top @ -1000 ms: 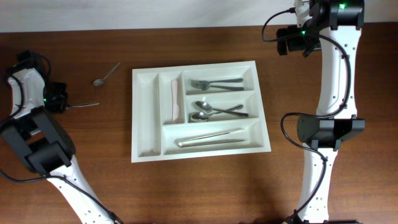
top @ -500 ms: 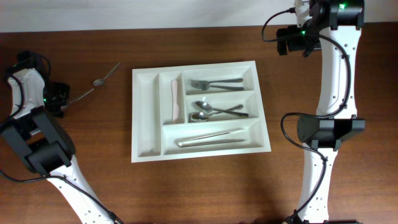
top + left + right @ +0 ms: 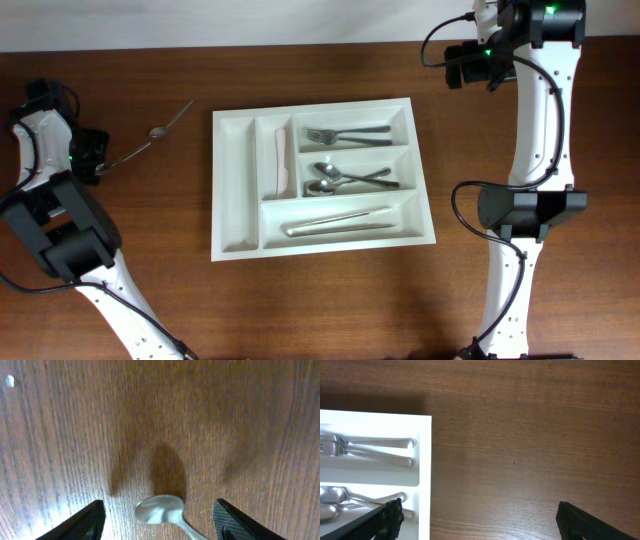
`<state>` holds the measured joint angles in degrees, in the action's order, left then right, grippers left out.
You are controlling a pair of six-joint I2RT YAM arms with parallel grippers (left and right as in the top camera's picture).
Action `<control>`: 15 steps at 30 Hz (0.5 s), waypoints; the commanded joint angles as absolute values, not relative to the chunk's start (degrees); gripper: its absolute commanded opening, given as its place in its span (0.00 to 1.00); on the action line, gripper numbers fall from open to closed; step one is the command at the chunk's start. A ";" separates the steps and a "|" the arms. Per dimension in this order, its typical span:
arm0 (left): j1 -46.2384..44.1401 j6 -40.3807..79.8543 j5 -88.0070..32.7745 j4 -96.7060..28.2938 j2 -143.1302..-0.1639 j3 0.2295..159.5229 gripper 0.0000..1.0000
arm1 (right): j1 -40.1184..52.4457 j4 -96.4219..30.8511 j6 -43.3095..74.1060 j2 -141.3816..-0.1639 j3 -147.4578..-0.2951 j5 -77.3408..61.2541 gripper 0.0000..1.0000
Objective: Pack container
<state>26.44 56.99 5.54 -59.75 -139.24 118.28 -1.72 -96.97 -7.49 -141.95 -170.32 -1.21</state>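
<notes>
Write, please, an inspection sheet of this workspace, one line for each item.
Surface: brown wooden table, no spills seen.
Job's things: white rectangular plastic cutlery tray holds silver forks, silver spoons, long silver pieces and a pale utensil; leftmost compartment empty. Outside it: lone silver metal spoon; second silver metal spoon between the fingers of the left tool.
Clutter: nothing seen.
Grippers: left tool open; right tool open, empty.
Cables: black cables along both arms.
Surroundings: white backdrop behind the table.

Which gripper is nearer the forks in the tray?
Right. The right gripper is just past the container's far right corner, near the forks; the left gripper is off its left side.
</notes>
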 commanded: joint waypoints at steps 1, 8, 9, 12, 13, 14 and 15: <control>26.41 56.93 7.35 -59.24 -139.98 118.10 0.71 | -1.52 -97.30 -7.40 -140.18 -170.91 -1.76 0.99; 26.41 56.93 6.83 -59.59 -142.87 118.10 0.69 | -1.52 -97.30 -7.40 -140.18 -170.91 -1.76 0.99; 26.41 56.93 6.61 -59.90 -143.57 118.10 0.69 | -1.52 -97.30 -7.40 -140.18 -170.91 -1.76 0.99; 26.41 56.95 4.64 -60.42 -145.10 118.10 0.69 | -1.52 -97.32 -7.40 -140.18 -170.91 -1.76 0.99; 26.41 56.95 3.86 -60.47 -145.45 118.10 0.69 | -1.52 -97.30 -7.40 -140.18 -170.91 -1.76 0.99; 26.41 56.93 3.36 -60.47 -145.95 118.10 0.68 | -1.52 -97.32 -7.40 -140.18 -170.91 -1.76 0.99; 26.41 56.93 2.70 -60.45 -146.19 118.10 0.69 | -1.52 -97.30 -7.40 -140.18 -170.91 -1.76 0.99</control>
<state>26.37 56.75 6.48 -60.31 -141.14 119.11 -1.72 -96.97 -7.51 -141.95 -170.32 -1.21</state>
